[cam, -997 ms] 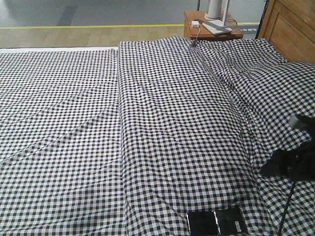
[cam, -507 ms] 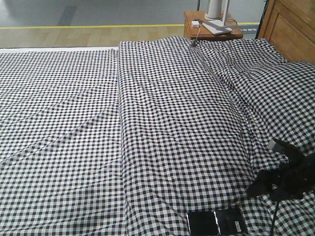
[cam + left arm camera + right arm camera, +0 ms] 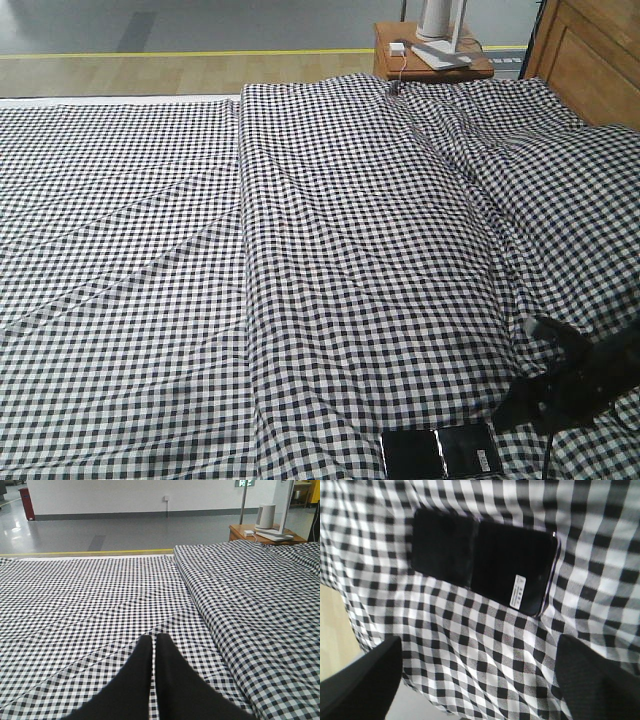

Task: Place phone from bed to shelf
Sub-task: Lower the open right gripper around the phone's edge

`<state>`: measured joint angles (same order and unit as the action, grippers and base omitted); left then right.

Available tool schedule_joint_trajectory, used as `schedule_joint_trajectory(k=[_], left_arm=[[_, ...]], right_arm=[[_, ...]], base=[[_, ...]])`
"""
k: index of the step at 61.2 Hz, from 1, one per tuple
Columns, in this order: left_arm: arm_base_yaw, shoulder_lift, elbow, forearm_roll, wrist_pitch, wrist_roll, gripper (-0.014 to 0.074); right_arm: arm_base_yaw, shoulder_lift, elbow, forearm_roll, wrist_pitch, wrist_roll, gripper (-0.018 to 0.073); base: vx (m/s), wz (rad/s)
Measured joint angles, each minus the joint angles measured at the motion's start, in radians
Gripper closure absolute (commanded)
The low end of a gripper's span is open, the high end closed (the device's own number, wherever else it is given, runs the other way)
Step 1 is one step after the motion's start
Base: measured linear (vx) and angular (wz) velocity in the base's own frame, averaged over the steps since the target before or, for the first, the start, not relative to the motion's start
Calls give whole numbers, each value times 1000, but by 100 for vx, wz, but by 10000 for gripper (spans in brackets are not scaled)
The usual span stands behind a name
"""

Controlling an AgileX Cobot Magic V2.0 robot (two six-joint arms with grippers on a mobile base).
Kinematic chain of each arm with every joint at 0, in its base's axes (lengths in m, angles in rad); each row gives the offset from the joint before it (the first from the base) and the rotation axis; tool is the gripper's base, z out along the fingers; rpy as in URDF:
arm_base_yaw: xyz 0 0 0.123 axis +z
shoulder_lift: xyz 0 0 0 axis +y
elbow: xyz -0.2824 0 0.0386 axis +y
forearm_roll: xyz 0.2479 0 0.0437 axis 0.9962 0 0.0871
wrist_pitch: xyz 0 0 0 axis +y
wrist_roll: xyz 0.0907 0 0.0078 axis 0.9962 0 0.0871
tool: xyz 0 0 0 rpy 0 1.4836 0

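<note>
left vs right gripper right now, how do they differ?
Fingers: left gripper shut, right gripper spread wide. Ahead: left gripper faces only the bed; right gripper has the phone lying in front of its fingers, untouched. Shared: both empty, both over the bed.

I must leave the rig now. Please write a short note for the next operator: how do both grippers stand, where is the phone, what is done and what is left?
The left gripper is shut and empty, above the bed.
The right gripper is open and hovers close to the phone, not touching it.
The phone lies flat on the bed, near its edge.
The shelf is in view.
Done: nothing is gripped yet.
Left: grasp the phone, carry it to the shelf, put it down.
</note>
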<state>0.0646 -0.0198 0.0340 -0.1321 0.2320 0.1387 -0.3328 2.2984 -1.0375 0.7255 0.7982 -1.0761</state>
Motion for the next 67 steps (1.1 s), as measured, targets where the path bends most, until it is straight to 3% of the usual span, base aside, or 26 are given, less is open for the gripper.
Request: schedule_joint_trajectory(k=[21,67], left_arm=[[0,0,0,0,0,0,596],[0,0,0,0,0,0,596]], right_arm=[[0,139,-41,3,-38,-65,-22],[0,322,-226,95,43,-74,-22]], base=[[0,0],[0,0]])
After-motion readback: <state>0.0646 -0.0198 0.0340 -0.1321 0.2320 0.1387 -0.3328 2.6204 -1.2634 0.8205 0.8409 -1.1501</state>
